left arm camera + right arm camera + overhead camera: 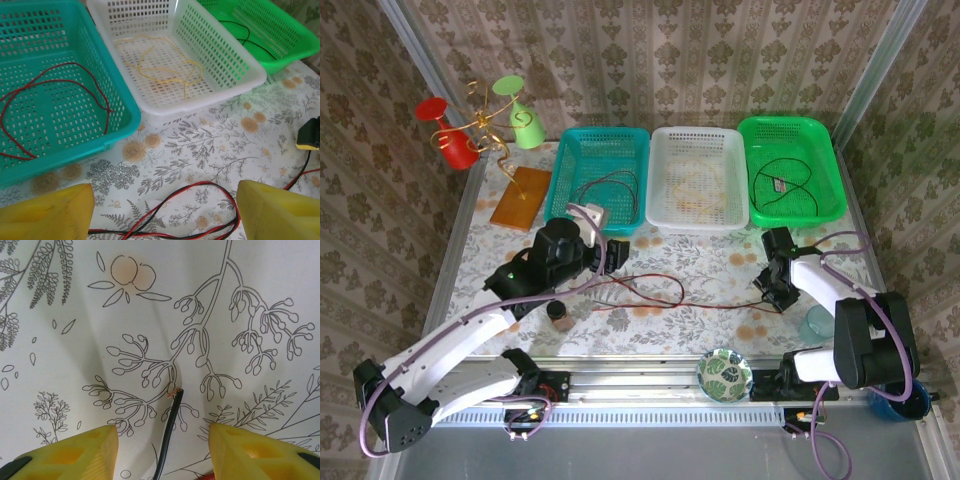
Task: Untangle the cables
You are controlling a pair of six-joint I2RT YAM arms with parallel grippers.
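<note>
A red cable and a black cable (645, 292) lie looped together on the flowered tablecloth. In the left wrist view the same pair (200, 200) runs between the fingers of my left gripper (165, 212), which hovers open above them. My left gripper (610, 260) sits just left of the loop. My right gripper (772, 292) points down at the cables' right end. It stands open (162, 455) with the black cable's bare tip (172, 415) between its fingers, touching neither. Other cables lie in baskets: dark red (60, 85), yellow (170, 70), black (782, 185).
Teal (568, 150), white (660, 215) and green (825, 150) baskets line the back. A wooden board (520, 195) and a cup stand (480, 125) are at back left. A small brown bottle (560, 315), a leaf-patterned bowl (724, 375) and a glass (817, 322) sit near the front.
</note>
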